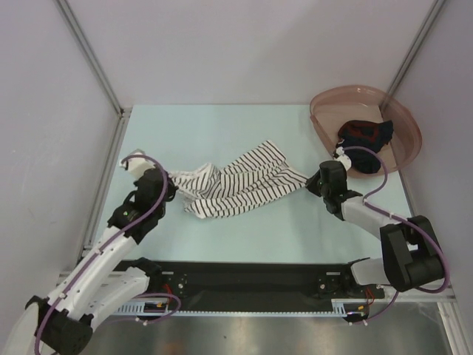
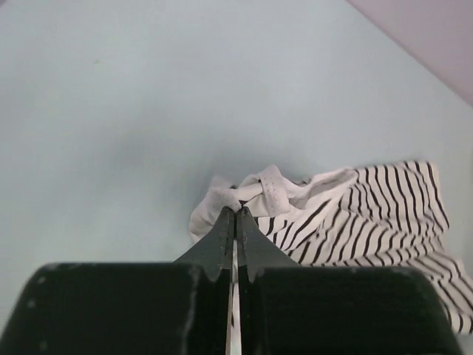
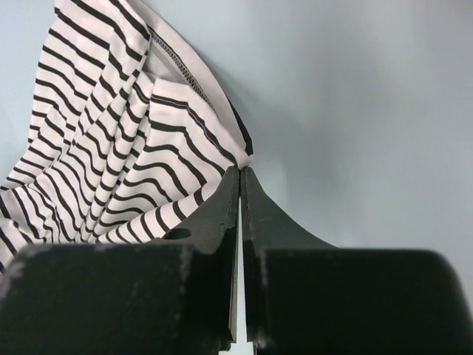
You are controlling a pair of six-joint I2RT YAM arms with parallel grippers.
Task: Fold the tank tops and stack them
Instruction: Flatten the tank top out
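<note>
The white tank top with thin black stripes [image 1: 236, 185] lies rumpled across the middle of the table, stretched between both grippers. My left gripper [image 1: 171, 181] is shut on its white strap end [image 2: 255, 188] at the left. My right gripper [image 1: 310, 180] is shut on its striped corner [image 3: 222, 151] at the right. The cloth fans out leftward from the right fingers [image 3: 222, 214]. The dark navy tank top with red parts [image 1: 364, 134] lies bunched inside the pink basin at the back right, apart from both grippers.
The pink translucent round basin [image 1: 325, 122] stands tilted at the back right corner, just behind my right arm. Grey walls and metal posts [image 1: 89, 55] close in the table on the left, back and right. A black rail [image 1: 244, 277] runs along the near edge.
</note>
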